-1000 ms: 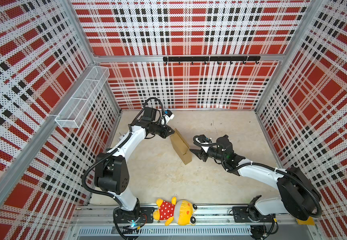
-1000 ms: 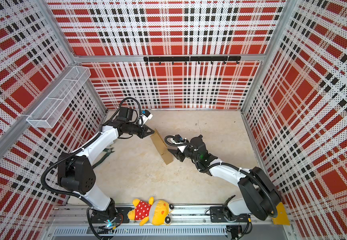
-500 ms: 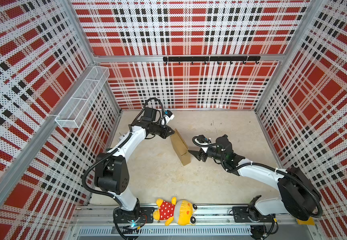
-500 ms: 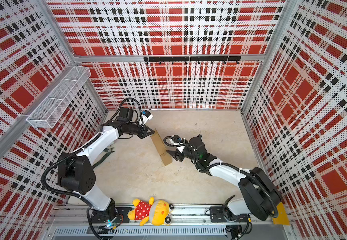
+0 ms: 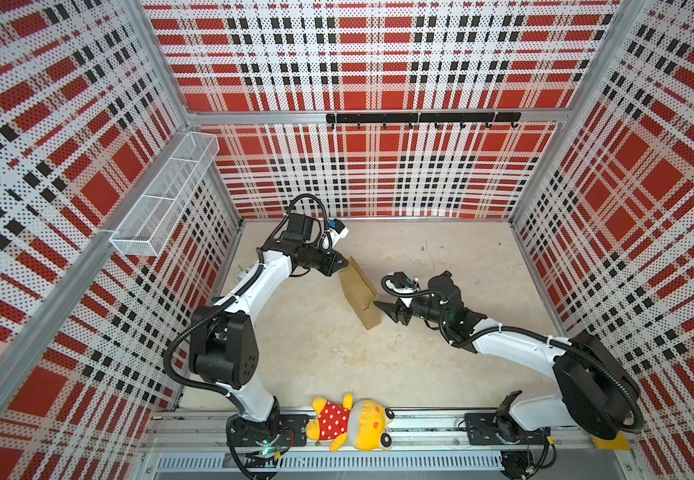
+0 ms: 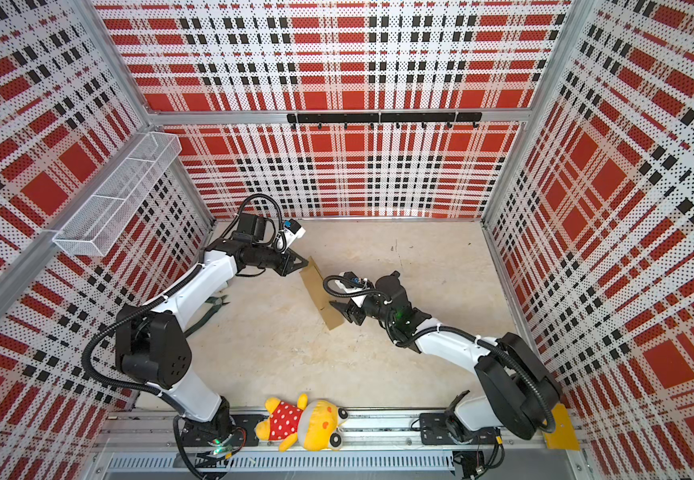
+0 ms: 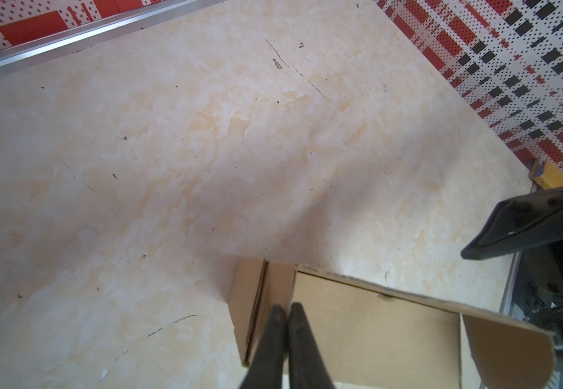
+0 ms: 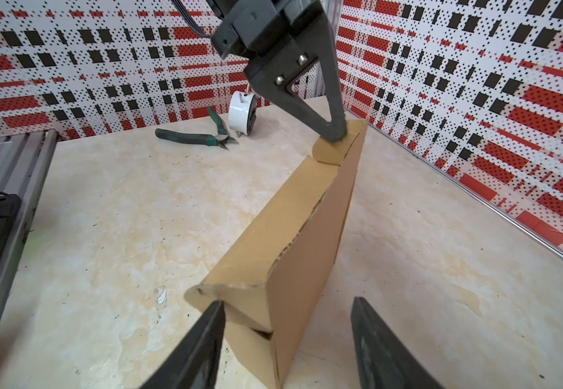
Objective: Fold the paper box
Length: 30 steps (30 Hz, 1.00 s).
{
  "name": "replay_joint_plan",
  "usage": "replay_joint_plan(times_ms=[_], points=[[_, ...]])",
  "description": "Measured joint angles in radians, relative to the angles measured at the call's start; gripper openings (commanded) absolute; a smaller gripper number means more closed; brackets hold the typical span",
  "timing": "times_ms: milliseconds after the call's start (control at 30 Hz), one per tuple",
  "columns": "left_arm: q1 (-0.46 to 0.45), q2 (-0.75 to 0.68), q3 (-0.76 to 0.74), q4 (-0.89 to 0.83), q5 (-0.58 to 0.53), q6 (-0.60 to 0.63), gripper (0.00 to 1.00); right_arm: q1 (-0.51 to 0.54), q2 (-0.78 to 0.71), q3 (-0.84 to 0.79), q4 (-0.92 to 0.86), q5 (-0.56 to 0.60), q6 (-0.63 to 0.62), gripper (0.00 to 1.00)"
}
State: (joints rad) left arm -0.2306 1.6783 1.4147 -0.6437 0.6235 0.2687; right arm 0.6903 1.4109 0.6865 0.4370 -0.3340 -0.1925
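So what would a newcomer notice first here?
A brown paper box stands on edge at centre, the left end effector pinching its back end, the right end effector open at its front end. A yellow plush toy lies on the front rail, amid loud red plaid walls.

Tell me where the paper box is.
In both top views the paper box stands on edge mid-table, between the left arm and right arm.

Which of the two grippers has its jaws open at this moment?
The right gripper: its fingers stand wide apart around the near end of the paper box. The left gripper is shut, its tips at the box's far corner.
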Motion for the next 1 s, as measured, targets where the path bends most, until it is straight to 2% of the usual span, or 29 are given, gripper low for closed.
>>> replay_joint_plan(times_ms=[567,1000], points=[[0.017,0.037,0.049,-0.027,-0.008,0.034,0.1,0.0,0.031,0.024,0.009,0.051,-0.028,0.6],[0.026,0.081,0.087,-0.038,0.001,0.082,0.04,-0.005,0.038,0.058,-0.039,0.047,-0.062,0.6]])
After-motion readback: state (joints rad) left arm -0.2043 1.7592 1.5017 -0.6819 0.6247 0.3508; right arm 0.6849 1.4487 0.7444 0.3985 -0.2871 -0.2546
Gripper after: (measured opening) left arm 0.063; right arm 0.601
